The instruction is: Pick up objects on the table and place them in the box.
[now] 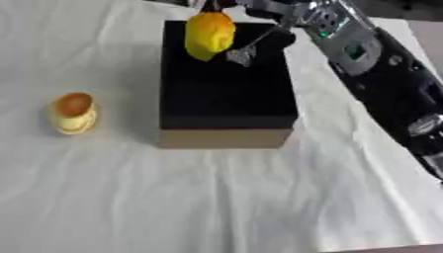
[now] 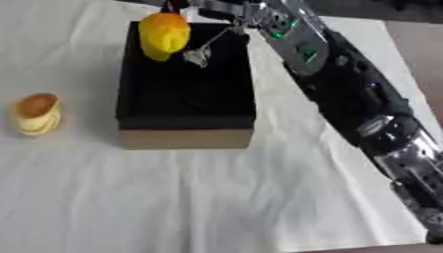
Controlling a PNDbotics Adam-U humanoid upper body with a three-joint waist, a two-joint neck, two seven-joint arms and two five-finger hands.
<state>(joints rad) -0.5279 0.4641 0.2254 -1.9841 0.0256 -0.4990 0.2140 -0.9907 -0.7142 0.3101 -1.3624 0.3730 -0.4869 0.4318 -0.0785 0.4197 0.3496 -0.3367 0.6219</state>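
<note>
A black box with a tan front wall (image 1: 223, 139) stands on the white cloth. Over its far left part hangs a yellow, pepper-like fruit (image 1: 209, 34), held from above by my right hand (image 1: 259, 11). That hand is partly cut off by the view's top edge. One silver fingertip (image 1: 242, 55) points down into the box beside the fruit. The box's inside looks dark, and I cannot make out anything in it. A small yellow item with a brown top (image 1: 72, 113) sits on the cloth left of the box. My left hand shows in no view.
My right arm (image 2: 346, 94) runs from the lower right up along the box's right side. The white cloth (image 1: 216, 197) is creased and reaches a table edge at the lower right.
</note>
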